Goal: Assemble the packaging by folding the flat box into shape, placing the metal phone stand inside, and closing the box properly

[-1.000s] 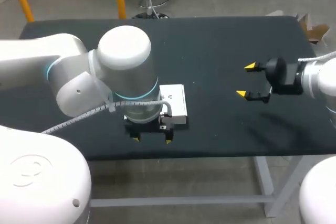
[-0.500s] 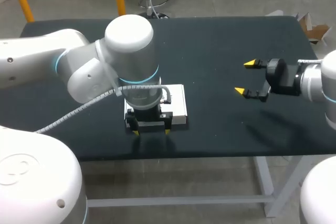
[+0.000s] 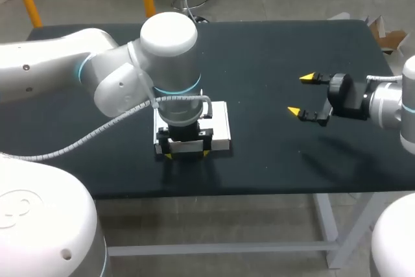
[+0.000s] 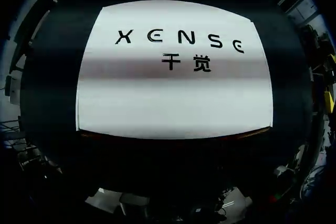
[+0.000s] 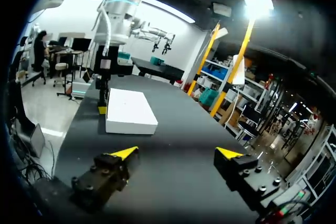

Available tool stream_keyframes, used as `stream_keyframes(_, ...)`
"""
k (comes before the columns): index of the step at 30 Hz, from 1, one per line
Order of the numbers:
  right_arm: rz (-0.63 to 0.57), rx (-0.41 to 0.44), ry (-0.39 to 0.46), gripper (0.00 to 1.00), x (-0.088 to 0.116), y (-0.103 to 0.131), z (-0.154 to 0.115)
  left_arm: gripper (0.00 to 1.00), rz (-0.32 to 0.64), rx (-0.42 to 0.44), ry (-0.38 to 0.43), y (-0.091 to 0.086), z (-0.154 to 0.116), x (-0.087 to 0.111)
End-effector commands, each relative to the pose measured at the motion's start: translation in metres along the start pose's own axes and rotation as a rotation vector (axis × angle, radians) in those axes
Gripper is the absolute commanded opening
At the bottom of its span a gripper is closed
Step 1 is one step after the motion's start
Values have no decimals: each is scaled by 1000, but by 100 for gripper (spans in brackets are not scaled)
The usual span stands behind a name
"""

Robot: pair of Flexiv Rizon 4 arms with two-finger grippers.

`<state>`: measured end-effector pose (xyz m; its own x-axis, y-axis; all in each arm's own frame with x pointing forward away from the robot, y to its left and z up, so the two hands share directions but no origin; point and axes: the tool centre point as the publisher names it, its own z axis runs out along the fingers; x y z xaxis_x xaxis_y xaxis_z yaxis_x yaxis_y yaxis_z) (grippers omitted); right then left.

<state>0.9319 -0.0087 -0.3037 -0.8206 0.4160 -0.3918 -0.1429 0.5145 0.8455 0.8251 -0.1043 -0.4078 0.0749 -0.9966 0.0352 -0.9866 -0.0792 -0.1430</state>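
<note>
The black table (image 3: pixel 272 50) bears the closed white rectangular cardboard box (image 3: pixel 220 128) near its front edge. The box is likely light, smooth and easily dented, so it is best pinched across opposite side walls. The left gripper (image 3: pixel 187 154) stands spread at the box's near edge. The right gripper (image 3: pixel 302 94) hangs wide, well apart.

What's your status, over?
Left pincer open, at near edge of box. Right pincer open, empty, well aside. Box looks shut; stand unseen. Nothing in the way.

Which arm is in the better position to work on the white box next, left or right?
Probably left. The left claw is at the near edge of the white box, which fills its wrist view. The right claw hangs open well off to the side, apart from it.
</note>
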Motion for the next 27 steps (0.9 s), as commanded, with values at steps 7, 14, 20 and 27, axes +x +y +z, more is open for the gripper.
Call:
stream_keyframes(7, -1, -40, -1, 100, 0, -3, -1, 100, -46, 23, -46, -28, 10, 7)
stream_keyframes(14, -1, -40, -1, 100, 0, -3, -1, 100, -40, 10, -30, -54, 14, 8)
stream_keyframes(20, -1, -40, -1, 100, 0, -3, -1, 100, -39, 0, -10, -81, 15, 4)
stream_keyframes(27, -1, -40, -1, 100, 0, -3, -1, 100, -41, -11, -1, -113, 23, -1)
